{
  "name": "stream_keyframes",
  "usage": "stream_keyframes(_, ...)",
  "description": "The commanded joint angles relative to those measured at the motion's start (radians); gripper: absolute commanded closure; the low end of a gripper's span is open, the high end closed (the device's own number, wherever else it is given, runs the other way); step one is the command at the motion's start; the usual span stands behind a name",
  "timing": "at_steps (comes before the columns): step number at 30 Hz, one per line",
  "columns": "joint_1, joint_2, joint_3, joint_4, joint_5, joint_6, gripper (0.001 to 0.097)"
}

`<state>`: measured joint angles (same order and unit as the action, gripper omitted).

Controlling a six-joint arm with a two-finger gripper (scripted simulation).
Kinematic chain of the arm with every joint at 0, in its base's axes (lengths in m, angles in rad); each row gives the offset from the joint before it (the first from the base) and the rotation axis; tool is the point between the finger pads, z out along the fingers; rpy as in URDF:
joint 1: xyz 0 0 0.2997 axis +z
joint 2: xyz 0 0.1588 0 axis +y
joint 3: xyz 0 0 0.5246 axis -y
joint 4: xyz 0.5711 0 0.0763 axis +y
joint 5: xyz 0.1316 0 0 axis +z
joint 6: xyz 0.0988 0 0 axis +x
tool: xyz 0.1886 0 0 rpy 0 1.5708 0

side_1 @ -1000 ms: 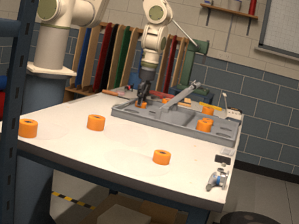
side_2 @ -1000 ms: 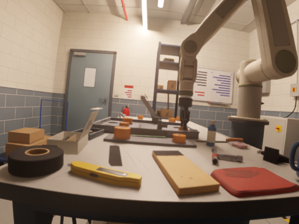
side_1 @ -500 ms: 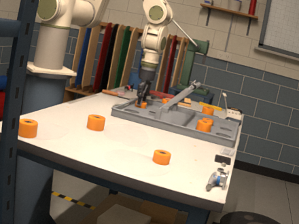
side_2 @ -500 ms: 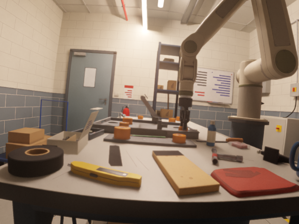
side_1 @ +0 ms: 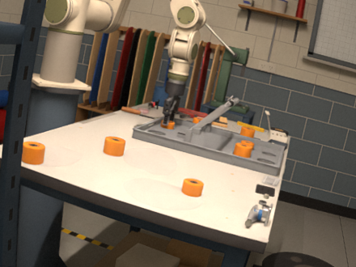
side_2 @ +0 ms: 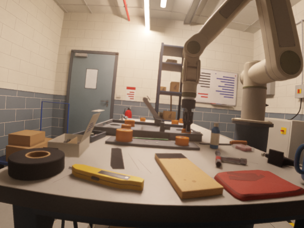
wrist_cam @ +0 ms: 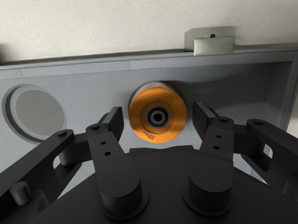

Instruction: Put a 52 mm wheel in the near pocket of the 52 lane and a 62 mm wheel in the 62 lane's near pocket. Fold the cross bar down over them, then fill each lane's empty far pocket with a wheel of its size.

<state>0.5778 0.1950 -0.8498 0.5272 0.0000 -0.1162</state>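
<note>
On the grey tray [side_1: 210,141] at the table's back, an orange wheel [wrist_cam: 157,115] sits in a corner pocket, and an empty round pocket [wrist_cam: 37,113] lies beside it. My gripper [wrist_cam: 158,118] hangs right over that wheel [side_1: 168,124], open and holding nothing, with a finger on either side of it. The cross bar [side_1: 212,113] stands raised at a slant over the tray's middle. Two more wheels [side_1: 242,149] stand at the tray's other end. Three loose orange wheels rest on the white tabletop: one at the left edge [side_1: 33,152], one nearer the tray [side_1: 114,146] and one toward the front [side_1: 192,187].
Behind the tray a rack of coloured boards [side_1: 133,68] lines the wall, beside my arm's base [side_1: 60,60]. On the far side lie a bottle [side_2: 214,135], tape roll [side_2: 36,163], yellow knife [side_2: 108,177], wooden block [side_2: 187,174] and red pad [side_2: 257,184].
</note>
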Motion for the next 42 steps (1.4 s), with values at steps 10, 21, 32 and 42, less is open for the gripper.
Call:
stream_keyframes(10, 0.0, -0.091, 0.019, 0.106, 0.0, 0.0, 0.0251)
stream_keyframes(21, 0.0, -0.164, 0.042, 0.204, 0.0, 0.0, 0.0251)
stream_keyframes(32, -0.085, -0.178, 0.029, 0.205, 0.0, -0.084, 0.0251)
stream_keyframes(42, -0.397, -0.173, 0.035, 0.206, 0.0, -0.395, 0.0251)
